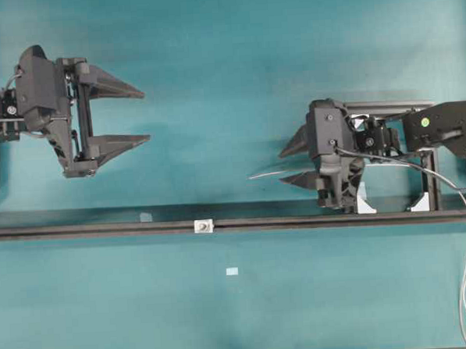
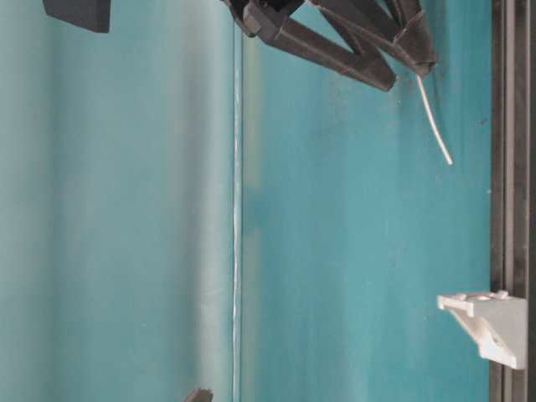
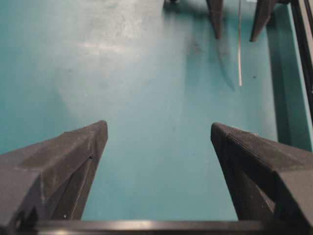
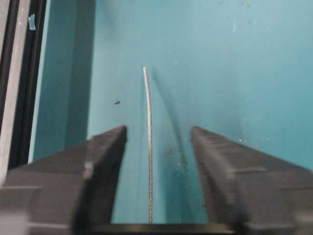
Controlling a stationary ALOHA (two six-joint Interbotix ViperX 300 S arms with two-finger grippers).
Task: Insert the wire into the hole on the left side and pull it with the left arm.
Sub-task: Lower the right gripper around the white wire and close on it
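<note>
The wire [image 1: 264,173] is thin and whitish-grey. Its free end sticks out leftward from between the fingers of my right gripper [image 1: 281,167], and the rest trails off to the right edge. In the right wrist view the wire [image 4: 149,147] runs straight down the gap of the right gripper [image 4: 157,128]. The jaws are apart, with space on both sides of the wire. The hole is in a small white block [image 1: 204,225] on the black rail [image 1: 337,220], to the lower left of the wire tip. The left arm's gripper [image 1: 145,115] hangs wide open and empty at the upper left, as the left wrist view confirms [image 3: 159,126].
Two taller white clamps [image 1: 365,203] [image 1: 420,202] stand on the rail below the right gripper. A pale tape rectangle [image 1: 232,271] lies on the teal table in front of the rail. A black frame [image 1: 390,105] sits behind the right arm.
</note>
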